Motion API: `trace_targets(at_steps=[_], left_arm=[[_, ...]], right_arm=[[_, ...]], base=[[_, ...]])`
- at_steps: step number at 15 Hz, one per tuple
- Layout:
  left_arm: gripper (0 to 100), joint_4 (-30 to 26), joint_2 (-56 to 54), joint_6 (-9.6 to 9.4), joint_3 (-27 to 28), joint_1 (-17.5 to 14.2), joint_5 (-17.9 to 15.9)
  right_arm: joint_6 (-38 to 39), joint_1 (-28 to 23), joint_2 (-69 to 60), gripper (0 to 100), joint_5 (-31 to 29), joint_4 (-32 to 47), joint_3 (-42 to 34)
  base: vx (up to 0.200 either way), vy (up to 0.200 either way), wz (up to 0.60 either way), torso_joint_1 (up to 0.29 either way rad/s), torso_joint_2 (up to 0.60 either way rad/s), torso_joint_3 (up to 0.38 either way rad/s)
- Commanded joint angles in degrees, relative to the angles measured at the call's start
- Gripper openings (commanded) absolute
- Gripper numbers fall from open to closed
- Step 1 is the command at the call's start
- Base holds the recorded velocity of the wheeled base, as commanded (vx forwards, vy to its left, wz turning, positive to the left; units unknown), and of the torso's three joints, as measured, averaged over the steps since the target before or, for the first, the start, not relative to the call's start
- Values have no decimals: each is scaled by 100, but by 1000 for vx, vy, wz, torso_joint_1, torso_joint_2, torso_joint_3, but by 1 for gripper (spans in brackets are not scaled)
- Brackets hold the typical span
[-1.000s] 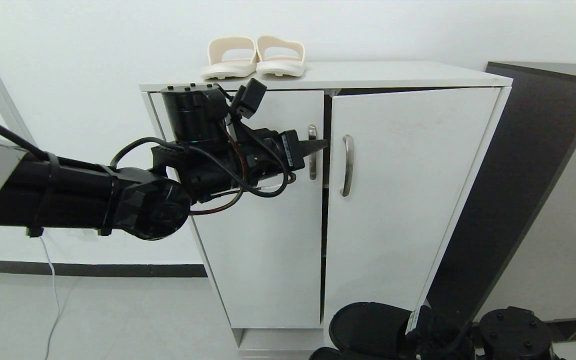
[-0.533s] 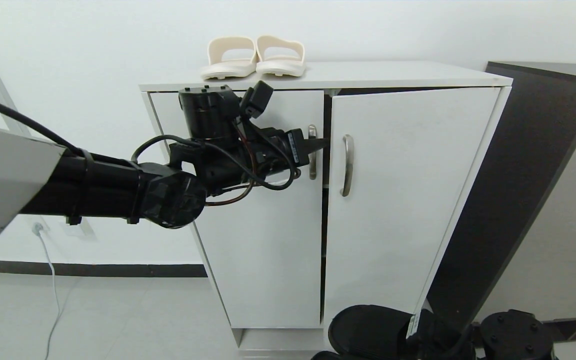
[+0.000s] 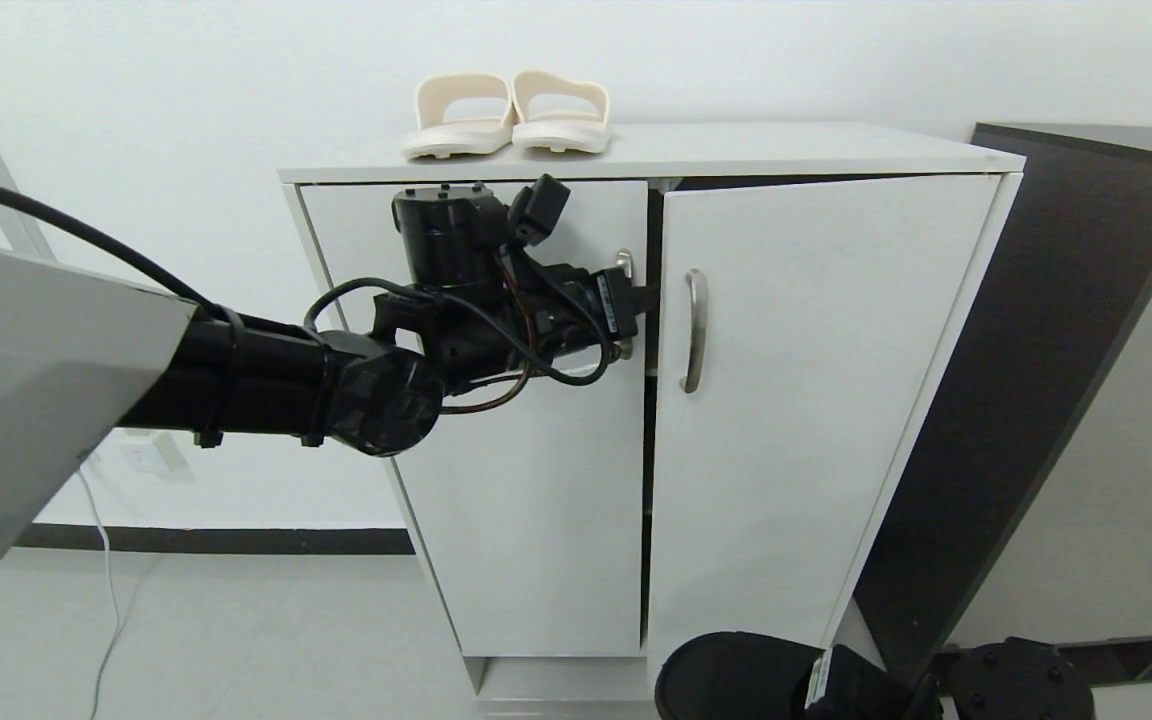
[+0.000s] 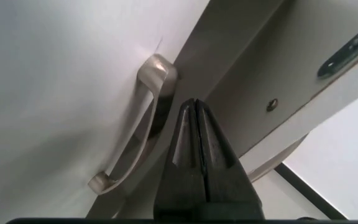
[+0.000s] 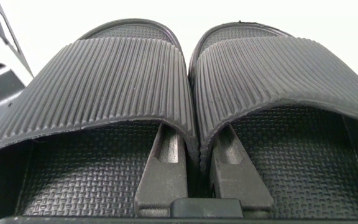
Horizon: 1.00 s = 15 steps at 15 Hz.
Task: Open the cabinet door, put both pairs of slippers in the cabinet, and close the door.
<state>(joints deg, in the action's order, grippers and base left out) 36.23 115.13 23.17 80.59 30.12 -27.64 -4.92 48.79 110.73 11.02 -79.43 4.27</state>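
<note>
A white two-door cabinet [image 3: 816, 150] stands ahead, with a cream pair of slippers [image 3: 509, 113] on its top. My left gripper [image 3: 644, 296] is shut and empty. Its tips sit in the dark gap between the doors, right beside the left door's handle [image 3: 625, 262]. In the left wrist view the closed fingertips [image 4: 196, 109] lie along the door edge next to that handle [image 4: 138, 124]. The right door's handle [image 3: 695, 330] is free. Low in front of the cabinet, my right gripper [image 5: 196, 165] is shut on a black pair of slippers [image 5: 123, 81], also seen in the head view as black slippers [image 3: 736, 670].
A dark cabinet [image 3: 1086, 300] stands right against the white one on its right. A white cable [image 3: 101, 560] hangs down the wall to the grey floor on the left. Open floor lies left of the cabinet.
My left arm has pushed further toward the cabinet, its shut tips going deeper into the gap by the left handle. The black slippers have sunk slightly lower in the head view.
</note>
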Motion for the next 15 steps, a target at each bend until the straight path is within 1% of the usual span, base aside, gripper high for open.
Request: trace_targets(at_steps=[1, 3, 5, 6, 7, 8, 9, 10, 11, 13, 14, 15], left_arm=[[0, 16, 27, 3, -8, 29, 21], [0, 51, 36, -15, -8, 125, 30], [0, 51, -25, -50, -105, 371, 48], [0, 174, -69, -252, -255, 793, 39], [0, 385, -25, -410, -307, 1083, 39], [0, 604, 18, -419, -316, 1294, 39], [0, 912, 98, -393, -316, 1435, 48], [0, 1070, 142, -384, -316, 1435, 57], [0, 1105, 168, -375, -316, 1417, 101], [0, 1114, 168, -375, -325, 1198, 241], [0, 1114, 142, -375, -325, 1145, 276], [0, 1114, 62, -384, -325, 996, 338]], right_arm=[[-8, 34, 28, 0, 5, -2, -14], [-8, 70, 37, 0, 5, 7, -75], [-8, 149, 37, 0, 5, -2, -119], [-8, 219, 28, 0, 14, -11, -119], [-8, 263, 37, 0, 5, -63, -137], [-8, 289, 37, 0, 5, -125, -181], [-17, 298, 37, 0, 5, -248, -233], [-17, 307, 45, 0, -3, -345, -268], [-17, 316, 81, 0, -3, -433, -304], [-26, 324, 265, 0, -12, -740, -365], [-26, 324, 344, 0, -30, -854, -374], [-26, 324, 502, 0, -39, -1057, -400]], base=[[-200, 0, 0, 7, 2, 2], [-200, 0, 0, 7, 2, 0], [-200, 0, 0, -5, 2, 7], [-200, 0, 0, -2, -2, 7], [-200, 0, 0, 2, 2, -2], [0, 0, 0, 0, 0, 0], [0, 0, 0, 0, 0, 0], [0, 0, 0, 0, 0, 0], [0, 0, 0, 0, 0, 0], [0, 0, 0, 0, 0, 0], [0, 0, 0, 0, 0, 0], [0, 0, 0, 0, 0, 0]])
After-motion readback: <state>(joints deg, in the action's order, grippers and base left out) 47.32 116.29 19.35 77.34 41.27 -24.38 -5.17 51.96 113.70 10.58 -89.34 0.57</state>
